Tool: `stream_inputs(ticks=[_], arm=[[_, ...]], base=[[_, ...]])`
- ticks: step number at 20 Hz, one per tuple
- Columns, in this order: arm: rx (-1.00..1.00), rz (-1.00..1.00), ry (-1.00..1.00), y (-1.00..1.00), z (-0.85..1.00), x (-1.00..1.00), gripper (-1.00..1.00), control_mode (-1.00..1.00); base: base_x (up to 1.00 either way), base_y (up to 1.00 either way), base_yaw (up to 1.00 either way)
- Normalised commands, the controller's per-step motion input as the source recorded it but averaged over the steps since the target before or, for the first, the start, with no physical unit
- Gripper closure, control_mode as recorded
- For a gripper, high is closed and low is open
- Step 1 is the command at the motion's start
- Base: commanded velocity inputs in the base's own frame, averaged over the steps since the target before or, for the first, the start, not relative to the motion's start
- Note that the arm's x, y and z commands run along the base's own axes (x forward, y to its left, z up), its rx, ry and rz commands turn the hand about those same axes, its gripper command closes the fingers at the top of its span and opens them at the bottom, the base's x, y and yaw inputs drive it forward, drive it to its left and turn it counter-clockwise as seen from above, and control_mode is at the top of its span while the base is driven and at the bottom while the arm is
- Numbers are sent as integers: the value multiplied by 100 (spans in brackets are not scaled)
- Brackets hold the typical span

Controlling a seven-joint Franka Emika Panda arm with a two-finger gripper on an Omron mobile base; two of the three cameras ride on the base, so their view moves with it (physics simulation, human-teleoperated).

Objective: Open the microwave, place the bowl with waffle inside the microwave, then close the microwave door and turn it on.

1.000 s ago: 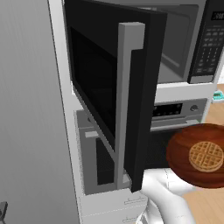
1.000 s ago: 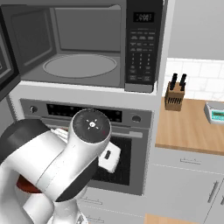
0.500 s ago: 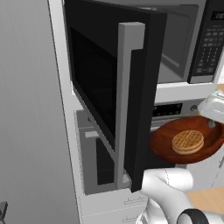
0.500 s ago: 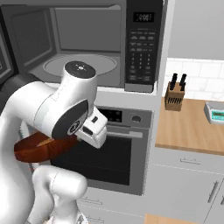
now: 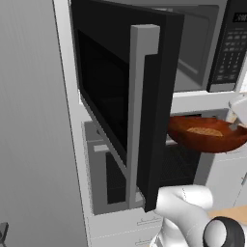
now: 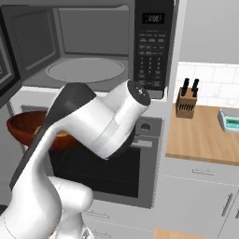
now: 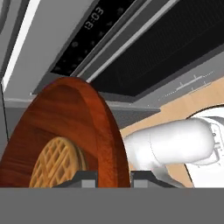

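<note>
Midway: door (image 5: 130,96) stood open, and the claw (image 7: 107,177) pinched the rim of the bowl (image 5: 207,134), waffle (image 7: 54,168) inside, just below the microwave (image 6: 84,46) opening. Next move, as judged, called for lifting above the sill and pushing in level.

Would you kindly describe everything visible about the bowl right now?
The bowl is round, glossy reddish-brown, wood-like inside, and carries the waffle. It is held in the air, roughly level, in front of the oven, below the open microwave cavity. The gripper pinches its rim, a fingertip on each side.
</note>
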Motion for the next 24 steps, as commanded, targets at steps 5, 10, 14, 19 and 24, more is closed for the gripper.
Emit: stream_inputs(ticks=[5, 10, 14, 19, 24], arm=[[36, -21, -4, 8, 56, 1, 100, -100], [4, -27, -5, 72, 28, 8, 100, -100], [0, -30, -15, 73, 11, 32, 100, -100], [0, -27, -17, 28, 16, 64, 100, -100], [-2, -22, -3, 8, 5, 99, 100, -100]], base=[[0, 0, 0], [0, 0, 0], [0, 0, 0], [0, 0, 0], [0, 0, 0]])
